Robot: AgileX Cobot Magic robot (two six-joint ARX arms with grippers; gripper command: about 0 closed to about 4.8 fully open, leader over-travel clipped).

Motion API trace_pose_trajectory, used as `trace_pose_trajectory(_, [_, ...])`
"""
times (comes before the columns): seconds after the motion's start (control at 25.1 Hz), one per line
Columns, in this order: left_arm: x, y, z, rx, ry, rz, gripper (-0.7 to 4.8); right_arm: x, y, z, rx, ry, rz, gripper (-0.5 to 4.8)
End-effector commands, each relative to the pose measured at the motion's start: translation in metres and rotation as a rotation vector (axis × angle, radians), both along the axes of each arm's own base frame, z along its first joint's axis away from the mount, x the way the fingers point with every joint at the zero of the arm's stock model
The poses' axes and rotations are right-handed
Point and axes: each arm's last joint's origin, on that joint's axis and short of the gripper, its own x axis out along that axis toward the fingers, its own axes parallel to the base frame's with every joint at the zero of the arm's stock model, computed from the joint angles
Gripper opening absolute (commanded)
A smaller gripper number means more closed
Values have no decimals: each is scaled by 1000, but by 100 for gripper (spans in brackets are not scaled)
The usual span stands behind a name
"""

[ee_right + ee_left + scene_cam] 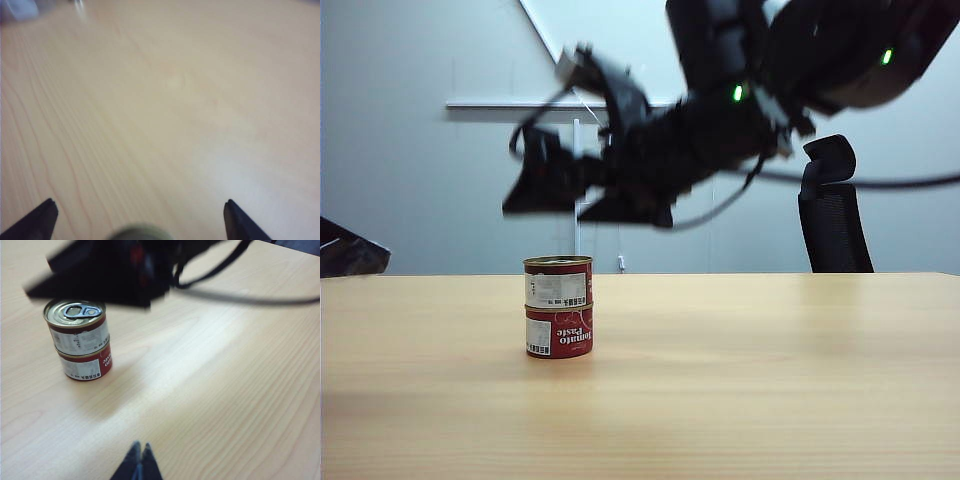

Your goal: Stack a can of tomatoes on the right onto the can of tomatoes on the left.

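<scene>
One tomato can (558, 283) sits squarely on the other (559, 333); the right gripper (137, 220) hangs above, released and empty, while the left gripper (139, 462) rests clenched nearby.

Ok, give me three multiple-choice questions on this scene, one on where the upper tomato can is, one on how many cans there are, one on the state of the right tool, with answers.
1. Where is the upper can?
A. On the lower can
B. Beside it on the table
C. In the right tool

2. How many cans are in view?
A. One
B. Two
C. Three

3. What state is the right tool in?
A. Shut on a can
B. Shut and empty
C. Open and empty

Answers: 1 A, the exterior view shows it standing on the lower can. 2 B, only the stacked pair shows. 3 C, the right wrist view shows its fingertips wide apart, gripping nothing, above the stack. The left tool is shut, away from the cans.
</scene>
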Motion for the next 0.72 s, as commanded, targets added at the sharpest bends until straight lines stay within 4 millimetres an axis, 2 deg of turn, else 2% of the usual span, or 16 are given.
trace_pose_trajectory(0.04, [0,0,2,-6,-5,-4,-4,-6,-4,29,74,-45,-6,479])
trace_pose_trajectory(0.28, [1,0,2,-6,-5,3,-4,-31,-27,93,191,-94,-14,473])
trace_pose_trajectory(0.32, [2,1,2,-7,-4,14,-4,-45,-40,117,211,-116,-15,249])
trace_pose_trajectory(0.36, [3,2,2,-8,-4,24,-4,-53,-47,126,217,-125,-15,120])
trace_pose_trajectory(0.4, [5,5,2,-8,-4,55,-4,-70,-65,147,229,-154,-27,8])
trace_pose_trajectory(0.44, [6,6,2,-8,-4,69,-4,-77,-74,155,232,-162,-53,-11])
trace_pose_trajectory(0.6, [10,11,2,-8,-4,134,-4,-116,-112,181,225,-186,-180,-9])
trace_pose_trajectory(0.72, [13,15,2,-8,-5,179,-4,-144,-140,189,203,-186,-268,-9])
